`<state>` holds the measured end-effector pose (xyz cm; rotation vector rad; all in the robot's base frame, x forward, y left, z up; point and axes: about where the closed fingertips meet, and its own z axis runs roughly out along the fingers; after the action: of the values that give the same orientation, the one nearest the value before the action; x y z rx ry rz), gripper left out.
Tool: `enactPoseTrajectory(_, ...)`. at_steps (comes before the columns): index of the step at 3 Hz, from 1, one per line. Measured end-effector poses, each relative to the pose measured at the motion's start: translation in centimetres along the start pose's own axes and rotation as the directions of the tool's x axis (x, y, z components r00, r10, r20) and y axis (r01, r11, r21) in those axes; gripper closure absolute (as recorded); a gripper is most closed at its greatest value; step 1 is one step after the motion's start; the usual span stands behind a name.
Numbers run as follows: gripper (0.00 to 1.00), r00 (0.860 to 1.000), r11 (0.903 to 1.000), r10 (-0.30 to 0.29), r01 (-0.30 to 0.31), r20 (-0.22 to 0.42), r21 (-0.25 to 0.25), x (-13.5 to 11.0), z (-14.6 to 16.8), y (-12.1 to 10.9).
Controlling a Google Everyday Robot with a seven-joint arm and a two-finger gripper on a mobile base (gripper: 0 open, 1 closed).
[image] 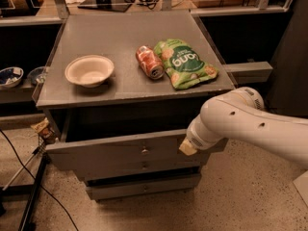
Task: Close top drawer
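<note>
The top drawer (106, 154) of the grey cabinet stands pulled out, its dark inside showing under the cabinet top. Its long grey front panel has a small round metal knob (144, 150) at the centre. My white arm reaches in from the right. My gripper (188, 147) is at the end of the arm, against the right part of the drawer's front panel, mostly hidden behind the wrist. Two slimmer drawer fronts (143, 166) sit below and are further in.
On the cabinet top (120, 32) lie a white bowl (90, 70), a red can (149, 61) on its side and a green snack bag (185, 64). Bowls (10, 76) sit on a low shelf at left. Cables and a black stand (31, 196) are on the floor at left.
</note>
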<state>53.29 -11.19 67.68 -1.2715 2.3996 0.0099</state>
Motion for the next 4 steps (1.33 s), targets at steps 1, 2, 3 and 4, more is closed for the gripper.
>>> enactPoseTrajectory(1, 0.0, 1.0, 1.0, 0.0, 0.0, 0.0, 0.0, 0.0, 0.0, 0.0)
enactPoseTrajectory(2, 0.0, 1.0, 1.0, 0.0, 0.0, 0.0, 0.0, 0.0, 0.0, 0.0)
enactPoseTrajectory(3, 0.14, 1.0, 1.0, 0.0, 0.0, 0.0, 0.0, 0.0, 0.0, 0.0)
enactPoseTrajectory(4, 0.36, 1.0, 1.0, 0.0, 0.0, 0.0, 0.0, 0.0, 0.0, 0.0)
